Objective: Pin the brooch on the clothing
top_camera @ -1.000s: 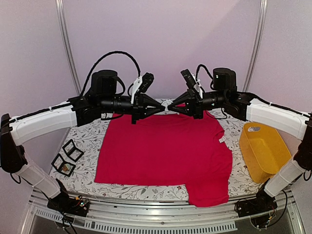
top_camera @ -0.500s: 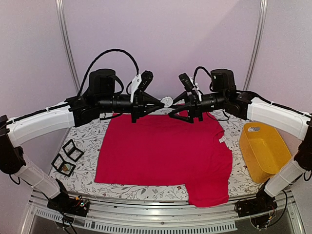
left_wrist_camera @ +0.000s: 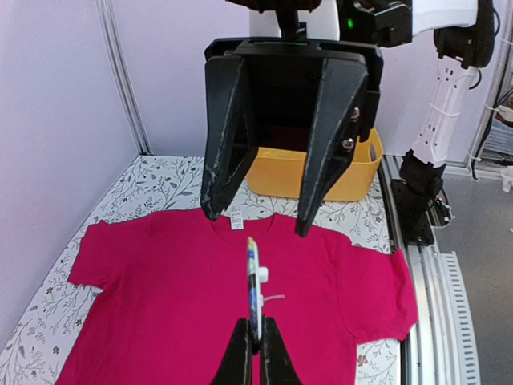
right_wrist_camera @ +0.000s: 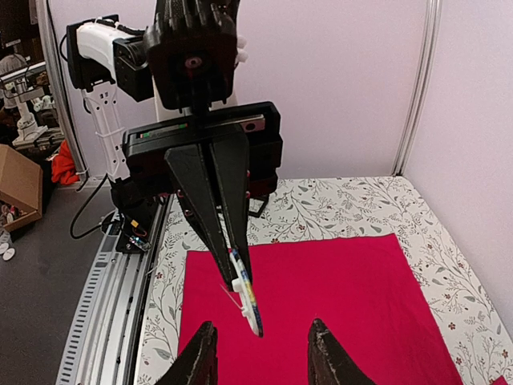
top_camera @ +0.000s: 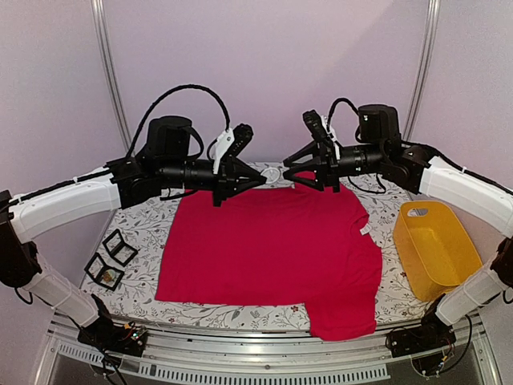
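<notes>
Our left gripper (left_wrist_camera: 255,335) pinches the brooch (left_wrist_camera: 253,281) edge-on in the air, over the red shirt (top_camera: 272,249). Our right gripper (top_camera: 298,170) faces it from just right, jaws parted and empty. The shirt lies flat below both.

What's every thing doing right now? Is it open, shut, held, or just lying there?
brooch: held up above the shirt, not pinned on.
left gripper: shut on the brooch.
right gripper: open, holding nothing.
shirt: spread out flat.
bin: upright, looks empty.
black boxes: lying flat, left of the shirt.
</notes>
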Robot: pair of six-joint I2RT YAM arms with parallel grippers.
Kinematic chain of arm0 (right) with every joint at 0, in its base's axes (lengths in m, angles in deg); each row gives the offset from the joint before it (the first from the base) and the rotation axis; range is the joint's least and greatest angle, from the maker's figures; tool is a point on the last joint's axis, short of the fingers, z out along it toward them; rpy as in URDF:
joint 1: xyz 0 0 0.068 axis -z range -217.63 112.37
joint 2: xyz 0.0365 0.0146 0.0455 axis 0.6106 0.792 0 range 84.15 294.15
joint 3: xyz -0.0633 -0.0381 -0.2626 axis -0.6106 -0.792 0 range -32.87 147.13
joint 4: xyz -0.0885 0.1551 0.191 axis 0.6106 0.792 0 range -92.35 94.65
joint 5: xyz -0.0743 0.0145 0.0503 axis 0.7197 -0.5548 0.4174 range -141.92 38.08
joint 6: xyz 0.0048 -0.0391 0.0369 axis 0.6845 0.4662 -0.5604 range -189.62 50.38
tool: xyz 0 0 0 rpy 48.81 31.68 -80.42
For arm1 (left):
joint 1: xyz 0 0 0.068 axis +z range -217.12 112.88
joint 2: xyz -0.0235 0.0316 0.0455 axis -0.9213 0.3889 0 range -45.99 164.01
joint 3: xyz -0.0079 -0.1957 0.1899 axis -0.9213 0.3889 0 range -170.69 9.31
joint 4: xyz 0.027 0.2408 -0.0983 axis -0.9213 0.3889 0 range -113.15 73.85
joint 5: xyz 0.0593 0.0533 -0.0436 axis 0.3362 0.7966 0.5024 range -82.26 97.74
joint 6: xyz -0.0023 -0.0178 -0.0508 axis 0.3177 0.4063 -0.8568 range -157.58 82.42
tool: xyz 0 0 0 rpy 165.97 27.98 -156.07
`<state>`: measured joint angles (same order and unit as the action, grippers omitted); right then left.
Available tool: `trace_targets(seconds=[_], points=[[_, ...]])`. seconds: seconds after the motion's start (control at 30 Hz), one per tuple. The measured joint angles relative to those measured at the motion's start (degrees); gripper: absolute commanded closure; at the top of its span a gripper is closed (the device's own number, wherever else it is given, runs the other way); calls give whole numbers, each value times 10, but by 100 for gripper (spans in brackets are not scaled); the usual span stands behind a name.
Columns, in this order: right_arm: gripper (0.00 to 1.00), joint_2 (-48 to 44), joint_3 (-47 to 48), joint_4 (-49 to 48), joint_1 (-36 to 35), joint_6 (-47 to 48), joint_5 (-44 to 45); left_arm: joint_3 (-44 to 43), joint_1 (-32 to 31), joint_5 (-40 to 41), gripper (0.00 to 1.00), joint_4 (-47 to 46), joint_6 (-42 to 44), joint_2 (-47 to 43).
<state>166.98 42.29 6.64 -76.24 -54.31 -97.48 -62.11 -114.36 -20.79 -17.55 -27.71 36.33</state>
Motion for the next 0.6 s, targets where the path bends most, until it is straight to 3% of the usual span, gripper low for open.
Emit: trace_targets(seconds=[0.37,0.6], points=[[70,23,3,-24,0,-19,-17,-2,0,-6,100,1,0,4],[88,33,3,-27,0,-27,-24,-5,0,-10,100,2,0,9]])
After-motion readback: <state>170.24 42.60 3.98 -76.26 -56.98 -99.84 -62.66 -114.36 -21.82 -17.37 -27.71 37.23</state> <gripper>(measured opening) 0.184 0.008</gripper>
